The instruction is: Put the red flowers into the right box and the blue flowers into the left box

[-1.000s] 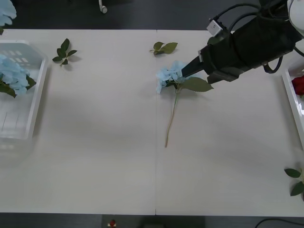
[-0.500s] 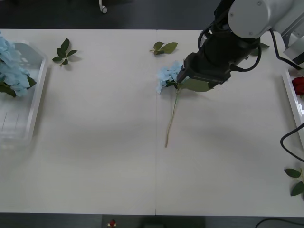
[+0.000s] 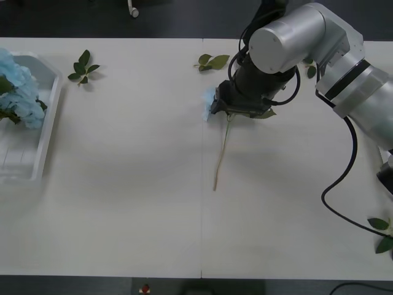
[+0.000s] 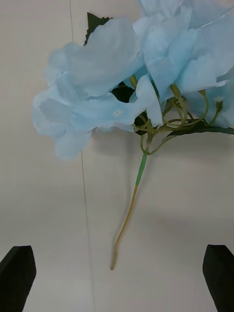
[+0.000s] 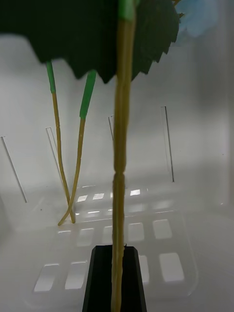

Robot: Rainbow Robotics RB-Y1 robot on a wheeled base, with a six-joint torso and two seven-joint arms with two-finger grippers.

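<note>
A blue flower lies near the table's middle, its long stem pointing toward me. My right arm reaches over it, and the right gripper hangs open straight above the bloom, one black fingertip on each side of the stem and apart from it. The left box, a white slotted basket at the far left, holds more blue flowers. Above its floor, my left gripper is shut on an upright flower stem. The red flowers and the right box are hidden.
Loose green leaf sprigs lie at the back left, at the back centre and at the front right edge. Two more stems lean inside the basket. A black cable loops down from the right arm.
My right arm has swung round over the blue flower, with its wrist now pointing down at the bloom. At the far left the blue flowers have sunk lower over the basket.
</note>
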